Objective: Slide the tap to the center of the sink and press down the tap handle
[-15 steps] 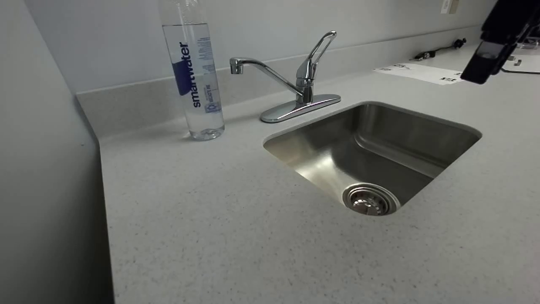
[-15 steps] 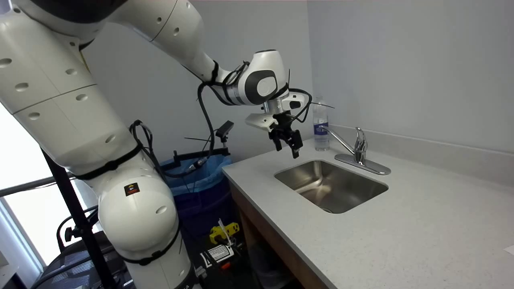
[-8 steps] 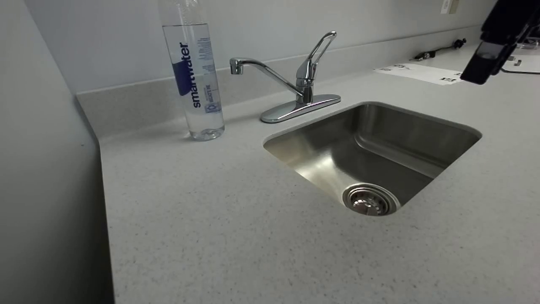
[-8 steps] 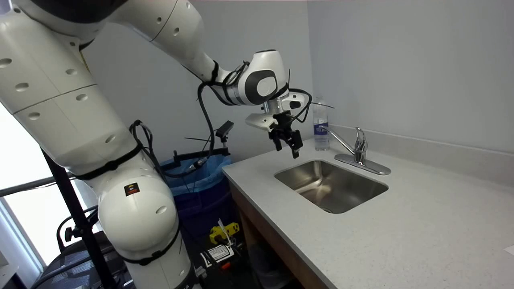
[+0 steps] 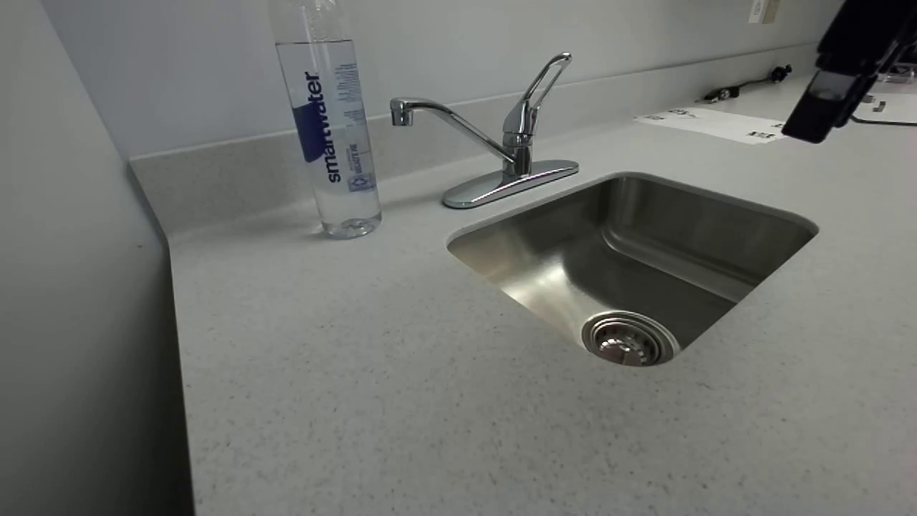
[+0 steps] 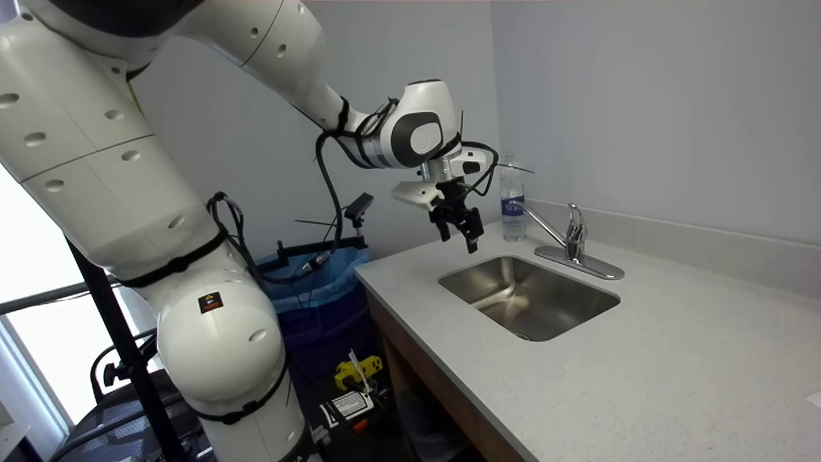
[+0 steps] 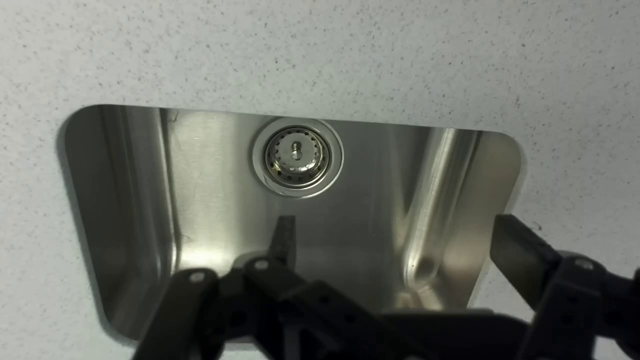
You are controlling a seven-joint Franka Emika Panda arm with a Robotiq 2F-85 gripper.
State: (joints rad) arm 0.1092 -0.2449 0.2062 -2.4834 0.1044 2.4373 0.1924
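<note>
The chrome tap [image 5: 469,129] stands on an oval base plate behind the sink [image 5: 688,226]. Its thin spout points sideways toward the bottle, not over the basin, and the tap [image 6: 544,224] shows the same in an exterior view. The tap handle [image 5: 539,89], a looped lever, rises at a slant above the body. My gripper [image 6: 458,244] hangs above the counter near the sink [image 6: 559,303], apart from the tap. In the wrist view the gripper [image 7: 395,218] has its fingers wide apart over the basin, with nothing between them; the tap is out of that view.
A clear water bottle [image 5: 333,143] stands beside the spout's end, near the corner. A round drain [image 7: 297,156] sits in the basin floor. The counter's front edge [image 6: 442,366] drops off, with a blue-lined bin [image 6: 321,276] below it. Papers [image 5: 716,125] lie farther along the counter.
</note>
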